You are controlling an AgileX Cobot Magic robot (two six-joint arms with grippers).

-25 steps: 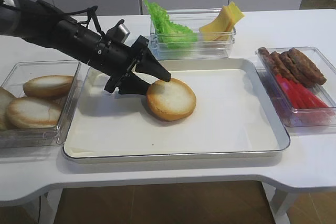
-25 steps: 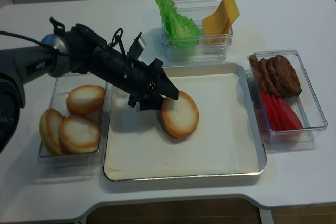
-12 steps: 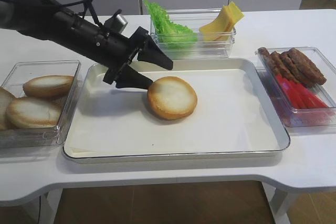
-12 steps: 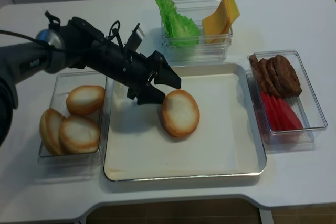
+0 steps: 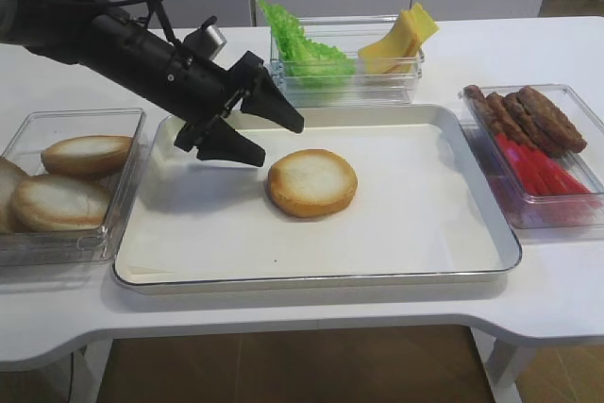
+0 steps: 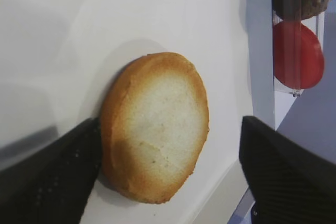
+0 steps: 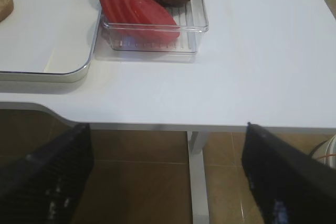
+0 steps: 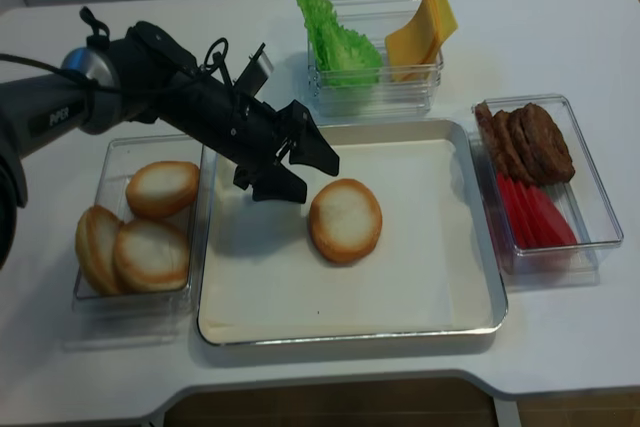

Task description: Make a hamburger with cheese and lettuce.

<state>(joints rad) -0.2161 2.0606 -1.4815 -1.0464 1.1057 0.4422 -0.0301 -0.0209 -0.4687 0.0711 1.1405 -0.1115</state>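
Observation:
A round bun half [image 5: 311, 182], cream cut face up with a golden rim, lies flat on the metal tray [image 5: 425, 233]; it also shows in the second overhead view [image 8: 345, 220] and the left wrist view [image 6: 155, 127]. My left gripper [image 5: 280, 140] is open and empty, raised just left of the bun and apart from it [image 8: 318, 176]. Green frilly lettuce [image 5: 300, 47] and yellow cheese slices [image 5: 401, 37] stand in a clear box behind the tray. My right gripper [image 7: 168, 177] is open and empty beyond the table's front right edge.
A clear box [image 5: 71, 233] at the left holds three more bun halves [image 5: 87, 154]. A clear box [image 5: 585, 205] at the right holds brown patties [image 5: 524, 115] and red tomato slices [image 5: 538, 169]. A white table [image 5: 528, 299] carries everything.
My left gripper let go of the bun, rose and drew back to the left. The bun went from tilted between the fingers to lying flat on the tray.

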